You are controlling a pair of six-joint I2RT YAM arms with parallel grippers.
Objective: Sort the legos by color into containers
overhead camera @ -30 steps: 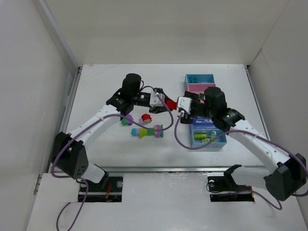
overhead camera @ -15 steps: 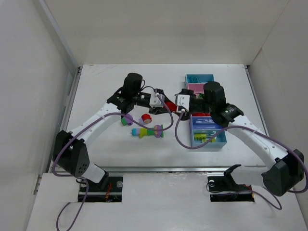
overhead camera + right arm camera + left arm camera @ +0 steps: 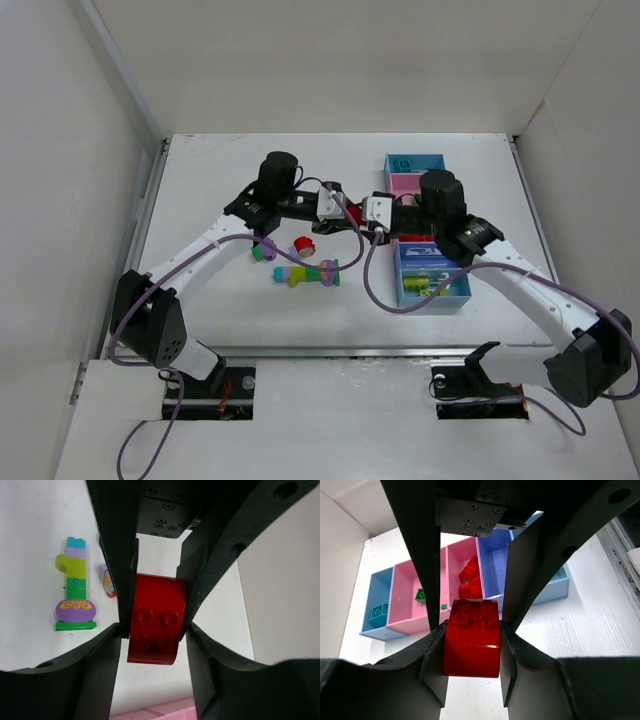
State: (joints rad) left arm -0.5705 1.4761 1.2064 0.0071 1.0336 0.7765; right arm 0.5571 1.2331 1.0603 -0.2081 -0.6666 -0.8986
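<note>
A red lego brick [image 3: 353,216] hangs above the table between the two arms. My left gripper [image 3: 346,214] is shut on it; in the left wrist view both pads press the brick [image 3: 472,640] in the gripper [image 3: 472,652]. My right gripper [image 3: 362,219] faces it from the other side. Its fingers [image 3: 107,655] flank the brick's [image 3: 155,625] free end with thin gaps, open. The containers [image 3: 392,200] lie in a strip at right: light blue [image 3: 370,587], pink [image 3: 402,587], pink [image 3: 454,560] with red legos [image 3: 470,575], darker blue [image 3: 492,565], light blue [image 3: 555,587].
Loose legos lie left of centre: a stacked multicolour tower [image 3: 305,273], a red and white round piece [image 3: 303,246] and a purple-green piece [image 3: 265,250]. A green lego [image 3: 420,595] sits in the first pink bin, a teal one [image 3: 378,614] in the end blue bin. White walls enclose the table.
My right gripper has moved left to meet the left gripper, and its jaws have narrowed around the red brick. The left gripper has kept its hold and barely moved.
</note>
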